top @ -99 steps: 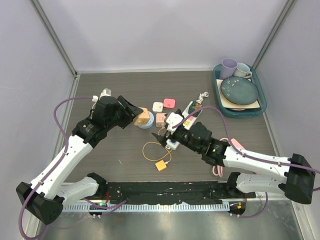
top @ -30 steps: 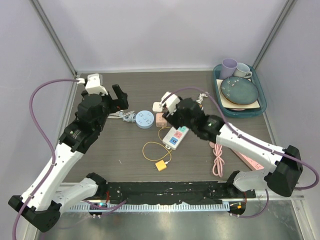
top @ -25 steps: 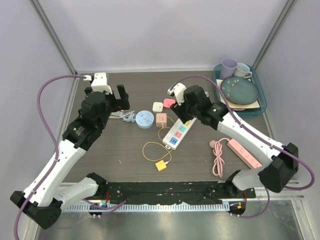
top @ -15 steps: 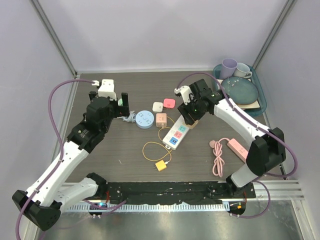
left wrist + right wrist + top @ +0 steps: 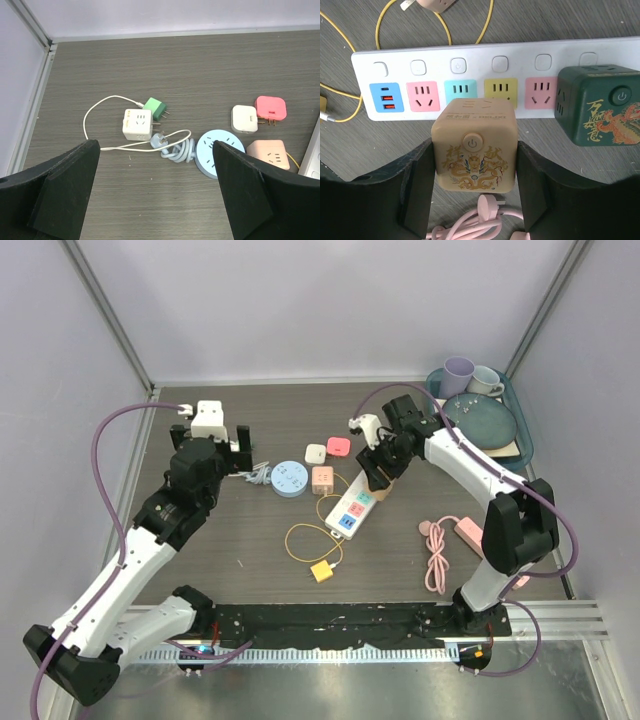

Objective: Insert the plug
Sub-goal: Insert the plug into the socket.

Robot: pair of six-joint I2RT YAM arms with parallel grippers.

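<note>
While the left gripper (image 5: 157, 192) gapes empty, the right gripper (image 5: 474, 172) pinches the tan cube plug (image 5: 472, 137).

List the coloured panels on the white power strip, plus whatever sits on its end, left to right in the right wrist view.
blue USB panel → pink socket → teal socket → yellow socket → second pink socket → dark green cube adapter. The tan cube adapter is left out: it overlaps the middle sockets.

Prongs of the tan cube (image 5: 472, 145), probably underneath, are hidden, and the pink cable (image 5: 470, 218) is cropped.
</note>
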